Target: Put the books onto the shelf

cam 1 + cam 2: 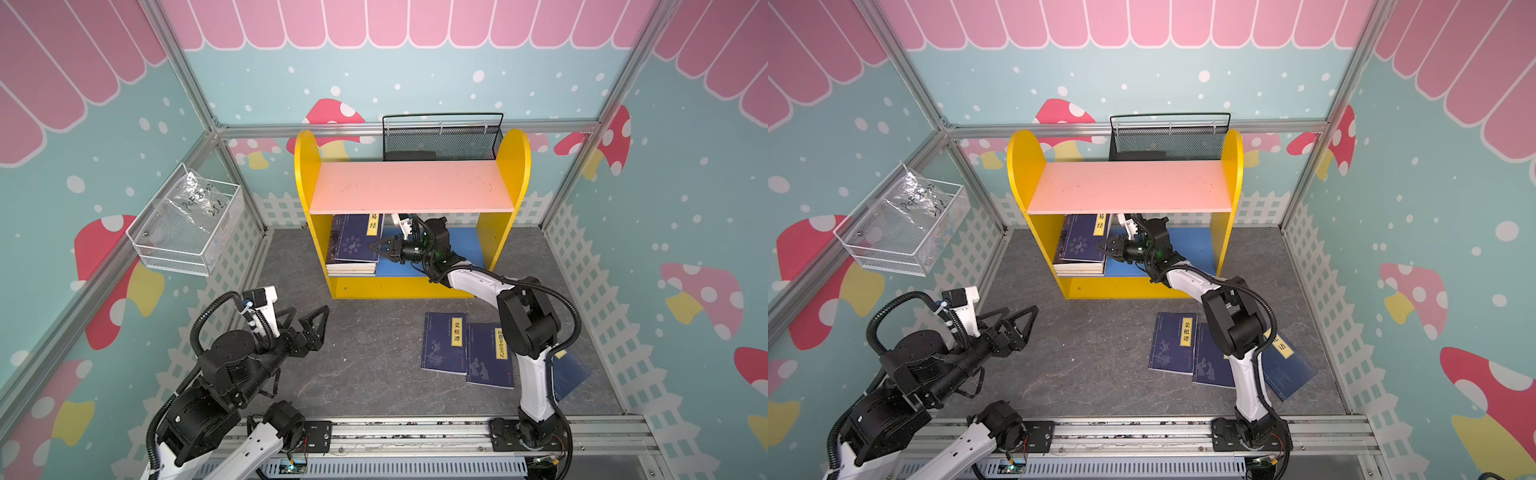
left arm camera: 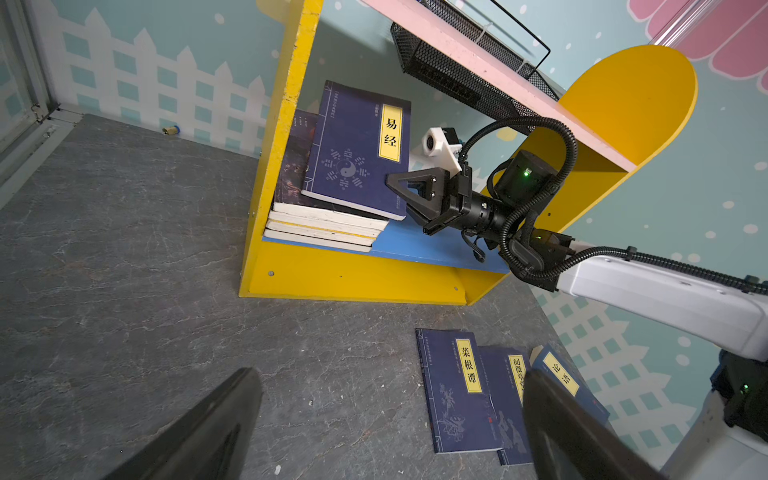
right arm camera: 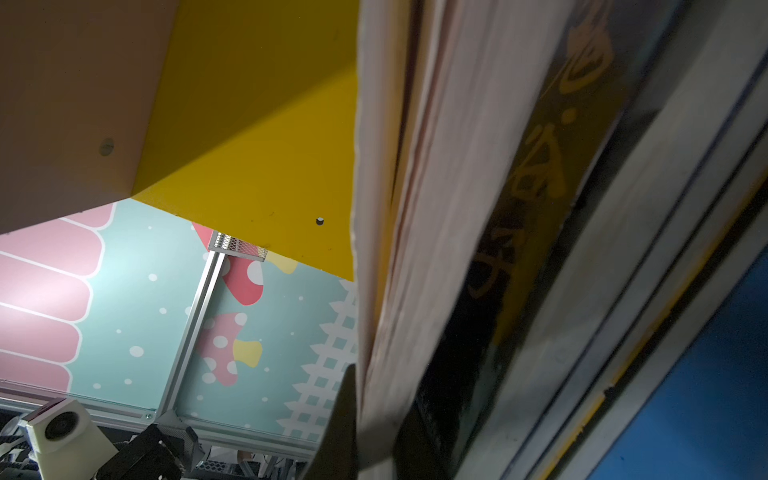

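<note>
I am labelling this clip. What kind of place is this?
Probably a robot test cell dressed as a playroom: an aluminium frame holds mushroom-print walls, a robot arm is mounted on a rail, and a toy-like shelf holds books.

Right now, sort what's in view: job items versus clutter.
Job: shelf; stacked books on it; top navy book, clamped by right gripper; three floor books.
Clutter: black mesh basket; white wire basket; plastic bag.
</note>
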Motion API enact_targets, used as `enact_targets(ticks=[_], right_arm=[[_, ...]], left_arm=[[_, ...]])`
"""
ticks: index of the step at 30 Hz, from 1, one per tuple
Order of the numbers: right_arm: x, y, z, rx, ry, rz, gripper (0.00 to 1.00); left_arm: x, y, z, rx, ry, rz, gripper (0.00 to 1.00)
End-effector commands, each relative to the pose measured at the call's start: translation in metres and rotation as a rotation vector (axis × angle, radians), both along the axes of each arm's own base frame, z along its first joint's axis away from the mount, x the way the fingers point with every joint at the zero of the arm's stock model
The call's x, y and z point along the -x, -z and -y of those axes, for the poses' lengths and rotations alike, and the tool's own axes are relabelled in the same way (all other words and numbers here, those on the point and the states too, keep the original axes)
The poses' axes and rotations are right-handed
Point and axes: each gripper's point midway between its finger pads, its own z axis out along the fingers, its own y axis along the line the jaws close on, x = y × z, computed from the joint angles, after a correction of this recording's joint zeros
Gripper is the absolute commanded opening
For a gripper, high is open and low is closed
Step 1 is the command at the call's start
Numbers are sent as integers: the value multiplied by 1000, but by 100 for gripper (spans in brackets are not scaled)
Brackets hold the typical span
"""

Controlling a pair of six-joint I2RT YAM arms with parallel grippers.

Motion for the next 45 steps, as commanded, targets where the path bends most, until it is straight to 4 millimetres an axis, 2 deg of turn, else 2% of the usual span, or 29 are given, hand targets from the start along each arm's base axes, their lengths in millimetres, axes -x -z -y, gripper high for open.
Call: enact_targets(ticks=[1, 5, 18, 29, 45], right_arm=[[-11, -13, 1, -38, -4, 11, 8], [-14, -18, -3, -43, -12, 20, 8], [-15, -11, -14, 47, -31, -20, 10], [-13, -14, -35, 48, -69, -10, 11], [-2, -22, -37, 59, -104, 25, 10]], left_arm=[[-2, 9, -3, -28, -16, -23, 99], [-3, 9, -2, -28, -17, -22, 99], [-2, 11, -3, -26, -21, -23, 99], [0, 11, -5, -17, -22, -14, 99], [-2, 13, -7, -17, -39, -20, 99]])
